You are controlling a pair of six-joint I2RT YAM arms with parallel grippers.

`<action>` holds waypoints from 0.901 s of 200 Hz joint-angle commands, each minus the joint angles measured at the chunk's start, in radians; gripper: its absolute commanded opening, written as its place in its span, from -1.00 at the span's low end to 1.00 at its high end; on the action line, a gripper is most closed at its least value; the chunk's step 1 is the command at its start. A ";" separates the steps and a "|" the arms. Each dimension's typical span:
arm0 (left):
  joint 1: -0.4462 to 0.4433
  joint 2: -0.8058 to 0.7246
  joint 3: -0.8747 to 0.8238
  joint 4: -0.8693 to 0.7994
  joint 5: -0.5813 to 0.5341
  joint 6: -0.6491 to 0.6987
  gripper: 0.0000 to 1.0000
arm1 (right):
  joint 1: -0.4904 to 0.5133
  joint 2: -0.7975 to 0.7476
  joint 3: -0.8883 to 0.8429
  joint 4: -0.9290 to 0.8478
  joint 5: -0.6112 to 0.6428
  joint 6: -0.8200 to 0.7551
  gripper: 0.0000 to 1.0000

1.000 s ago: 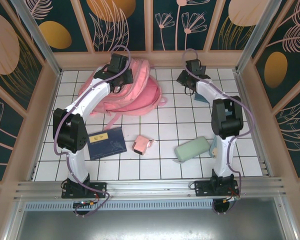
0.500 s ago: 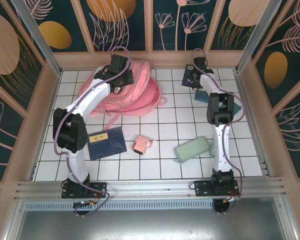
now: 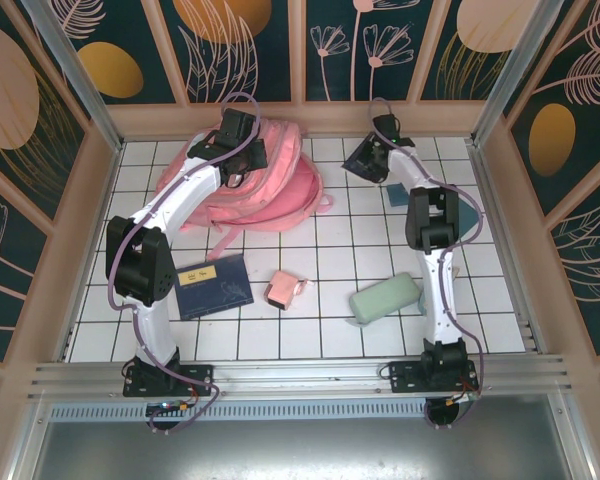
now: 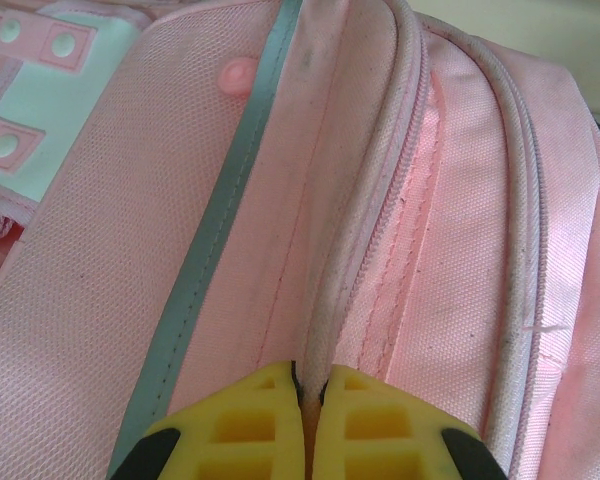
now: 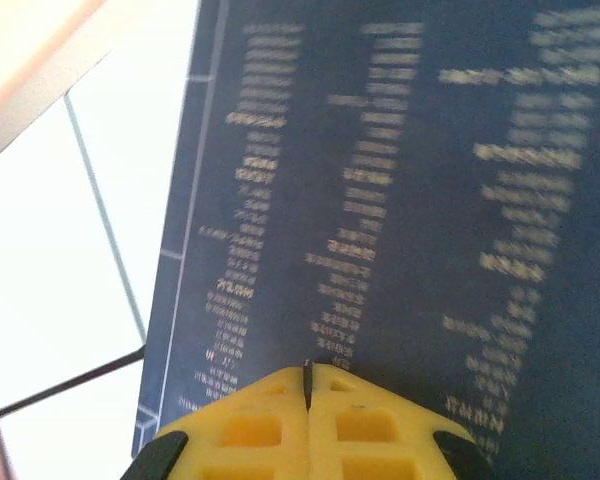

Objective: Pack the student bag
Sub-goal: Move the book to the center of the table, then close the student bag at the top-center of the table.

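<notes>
1. The student bag (image 3: 280, 182) lies slumped at about 11 o'clock on the desk (image 3: 352, 238), close to the far wall. One short strap end sticks out on its 3 o'clock side.
2. Your left tool (image 4: 308, 375) sits on top of the bag and is clenched. The yellow fingers (image 4: 245, 425) pinch the zipper seam of the pink fabric, with barely a slit between them.
3. In the left wrist view a grey trim strip (image 4: 215, 230) runs up the panel toward 12 o'clock from the fingers. A pale pocket panel (image 4: 50, 90) with round mint studs sits at 10 o'clock.
4. Your right tool (image 5: 307, 372) is clenched too, gripping the edge of a dark blue booklet (image 5: 400, 200). Its pale printed lines are too blurred to read.
5. From the top view that booklet is at 1 o'clock on the desk, tilted and near the far wall, well apart from the bag. You cannot tell whether it touches the tiles.
6. A teal book (image 3: 398, 193) lies flat just at 5 o'clock of the booklet, partly under your right arm.
7. Nearer you, three things lie apart from each other and from the bag:
   - a navy notebook (image 3: 213, 286) with a yellow label, at 8 o'clock
   - a small pink pouch (image 3: 283, 290), near 6 o'clock
   - a green case (image 3: 385, 297), at 5 o'clock
</notes>
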 commanded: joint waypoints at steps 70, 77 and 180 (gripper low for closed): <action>0.018 -0.014 -0.036 -0.011 -0.065 0.002 -1.00 | 0.140 -0.273 -0.566 -0.037 -0.092 -0.056 -1.00; 0.018 -0.006 -0.030 -0.018 -0.070 -0.001 -1.00 | 0.140 -0.308 -0.619 -0.030 -0.083 -0.060 -1.00; 0.018 0.044 -0.005 -0.032 0.031 -0.051 -0.61 | 0.067 -0.682 -1.057 0.071 -0.082 -0.166 -0.92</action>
